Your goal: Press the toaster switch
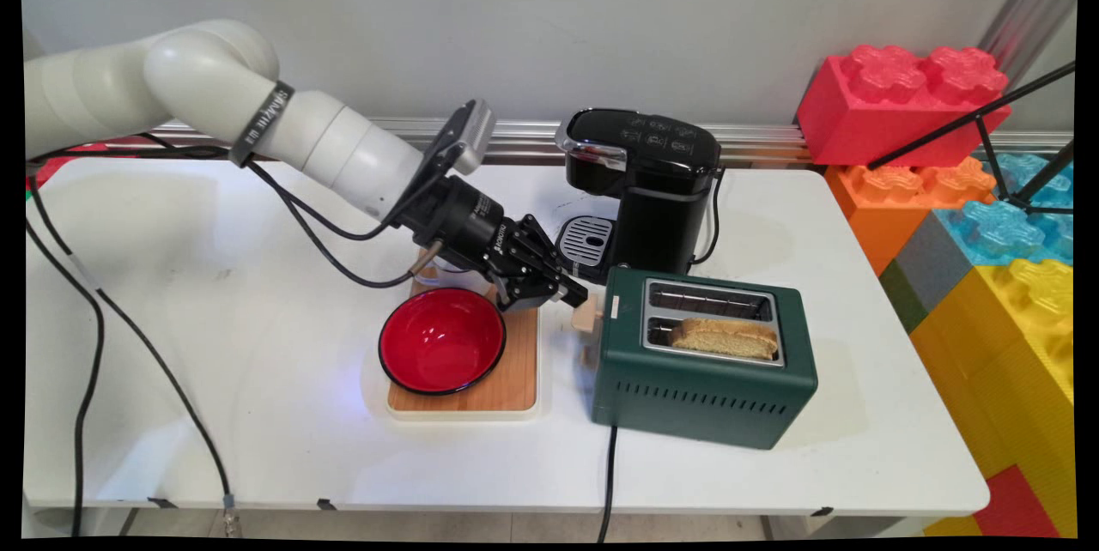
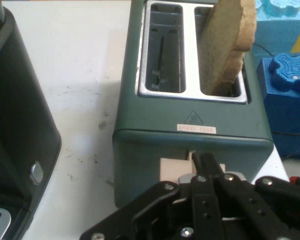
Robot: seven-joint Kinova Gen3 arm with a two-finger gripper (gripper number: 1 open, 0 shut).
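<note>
On the white bench (image 1: 215, 345) we see a green toaster (image 1: 704, 362) with one bread slice (image 1: 725, 336) standing in its near slot, a black coffee maker (image 1: 640, 190) behind it, and a red bowl (image 1: 442, 341) on a wooden board (image 1: 506, 371) to its left. Our claw (image 1: 577, 298) sits with fingers together at the toaster's pale lever (image 1: 586, 317), apparently on top of it; in our judgement, pressing straight down without slipping sideways serves best.

Hand (image 1: 573, 293) against green toaster's (image 1: 704, 384) lever (image 1: 586, 317)
</note>
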